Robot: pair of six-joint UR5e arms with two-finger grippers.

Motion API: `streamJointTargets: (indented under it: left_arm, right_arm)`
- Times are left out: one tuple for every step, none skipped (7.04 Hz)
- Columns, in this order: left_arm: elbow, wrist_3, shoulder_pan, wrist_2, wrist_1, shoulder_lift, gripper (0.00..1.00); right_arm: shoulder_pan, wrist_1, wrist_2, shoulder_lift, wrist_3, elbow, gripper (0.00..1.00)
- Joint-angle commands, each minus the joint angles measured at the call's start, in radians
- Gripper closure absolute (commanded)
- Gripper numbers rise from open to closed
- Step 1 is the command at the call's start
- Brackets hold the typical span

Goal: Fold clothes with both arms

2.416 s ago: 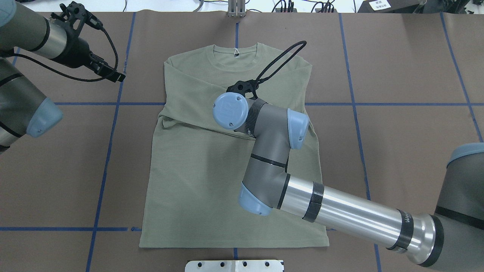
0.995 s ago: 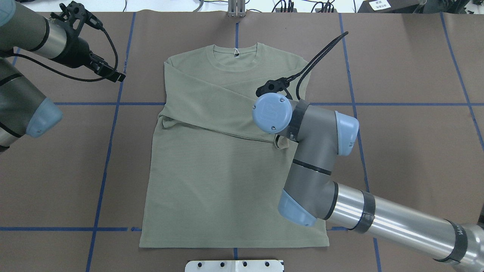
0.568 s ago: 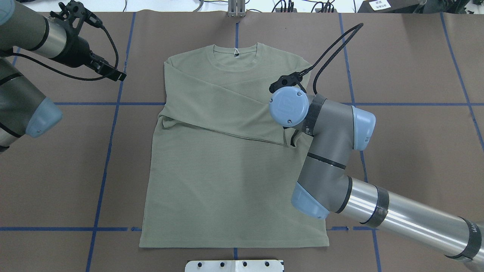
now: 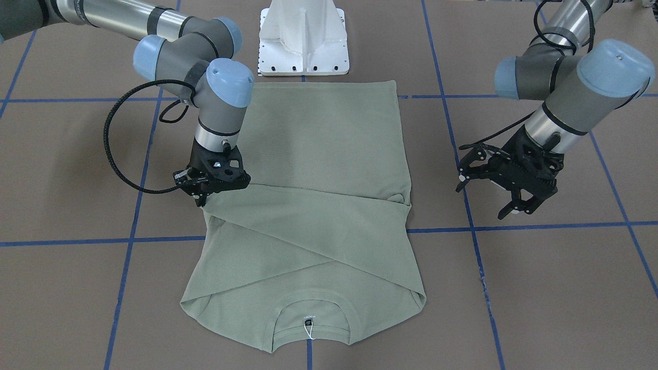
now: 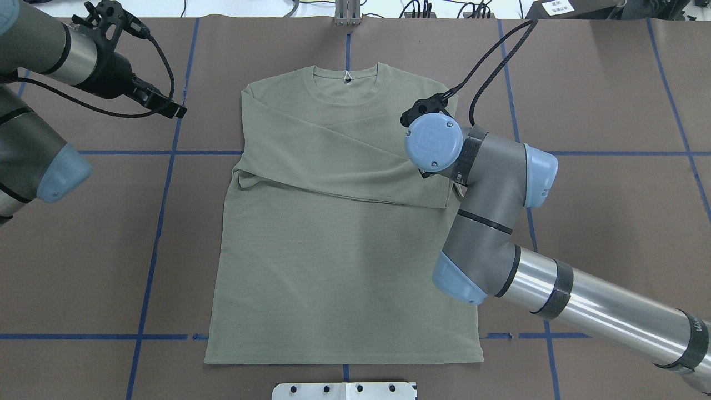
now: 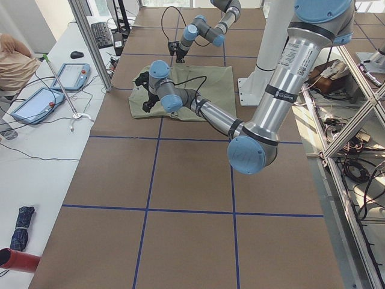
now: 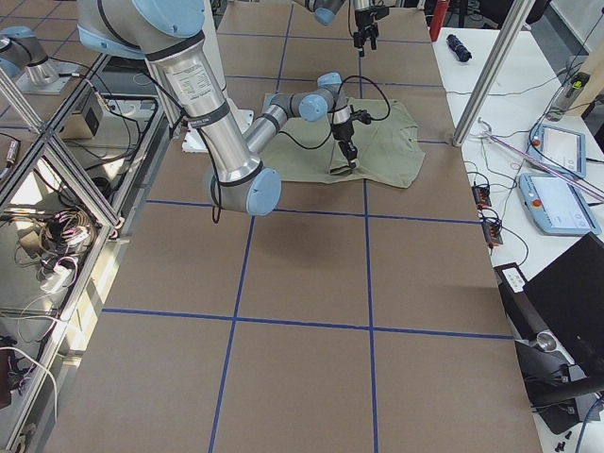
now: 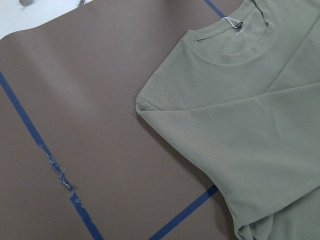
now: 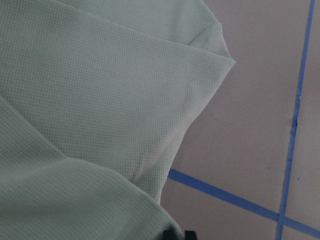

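The shirt (image 5: 333,266) lies flat on the table (image 5: 611,83), with its collar (image 5: 345,83) on the side away from the robot. Both sleeves are crossed over the chest just under that collar. The right gripper (image 4: 203,198) is down at the body's side edge, hem-ward of the collar, and its jaws look pinched together on the end of the top sleeve (image 5: 361,178).

Here is the danger. If the gripper lifts away before letting go, it drags that sleeve off the chest and the neat diagonal is gone. If it opens but a finger snags the knit, we get the same result, a rucked cuff. A pull outward from the collar would carry the cuff past the body's edge, and the later fold would likely come out lumpy.

The left gripper (image 4: 518,208) hangs with fingers spread and nothing in them, well out to the collar's other side over bare table. There is no help from there if the cloth slides.
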Motion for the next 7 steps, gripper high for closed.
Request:
streamJointTargets:
  left_arm:
    - [-0.005, -0.016, 0.001, 0.0, 0.0, -0.003, 0.0]
    - [-0.022, -0.071, 0.011, 0.003, 0.003, -0.003, 0.0]
    - [-0.051, -0.164, 0.021, 0.003, 0.003, 0.003, 0.0]
    - [-0.13, -0.285, 0.06, 0.011, 0.005, 0.058, 0.0]
    - [-0.227, -0.4, 0.109, 0.018, 0.003, 0.14, 0.0]
    - [-0.339, -0.5, 0.17, 0.069, 0.003, 0.223, 0.0]
    - [-0.449, -0.621, 0.25, 0.148, 0.003, 0.316, 0.0]
  right_arm:
    - [0.008, 0.091, 0.03, -0.007, 0.018, -0.002, 0.0]
    - [0.014, 0.094, 0.118, -0.02, 0.091, 0.059, 0.0]
    - [0.013, 0.093, 0.202, -0.062, 0.264, 0.169, 0.0]
    - [0.005, 0.096, 0.253, -0.152, 0.315, 0.287, 0.0]
    - [-0.028, 0.157, 0.258, -0.243, 0.476, 0.389, 0.0]
    - [-0.086, 0.261, 0.243, -0.332, 0.618, 0.461, 0.0]
    - [-0.17, 0.366, 0.158, -0.442, 0.765, 0.53, 0.0]
